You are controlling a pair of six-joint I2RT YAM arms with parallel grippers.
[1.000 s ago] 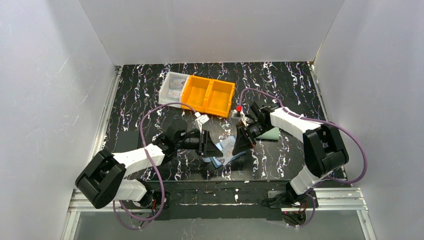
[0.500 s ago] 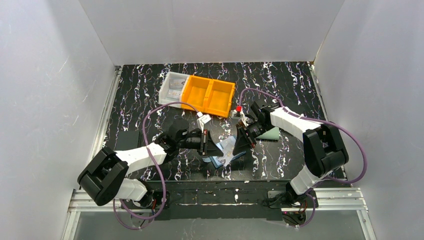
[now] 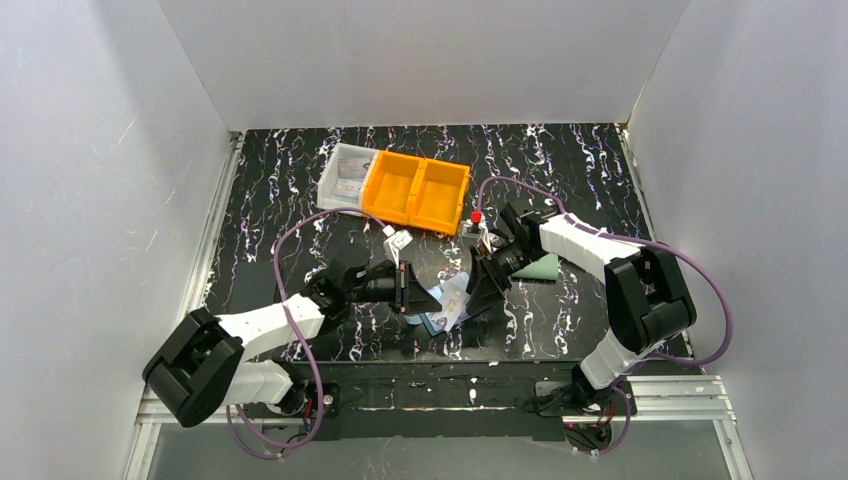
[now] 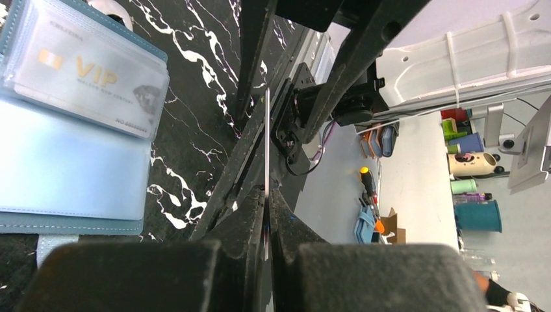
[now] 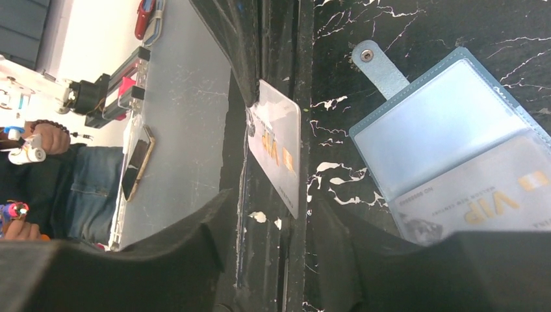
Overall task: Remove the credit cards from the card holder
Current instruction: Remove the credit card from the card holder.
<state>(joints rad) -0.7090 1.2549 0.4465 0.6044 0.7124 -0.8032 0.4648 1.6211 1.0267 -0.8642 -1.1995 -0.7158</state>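
The blue card holder (image 3: 437,320) lies open on the table between the arms, snap flap (image 5: 380,67) spread out. One credit card (image 5: 484,198) with gold VIP print sits in its clear pocket (image 4: 81,75). Another credit card (image 5: 278,151) is out of the holder and stands on edge above the table. My left gripper (image 4: 266,203) is shut on that card's thin edge (image 4: 266,149). My right gripper (image 5: 286,227) is open around the card's other end, its fingers (image 5: 195,250) apart from it. In the top view the left gripper (image 3: 405,288) and right gripper (image 3: 478,288) face each other over the holder.
An orange two-compartment bin (image 3: 415,190) and a clear box (image 3: 343,176) stand at the back. A grey-green wallet (image 3: 541,268) lies under the right arm. Purple cables loop over both arms.
The left gripper has shut on the loose card. The right gripper, shut on it a second ago, has opened and let go.
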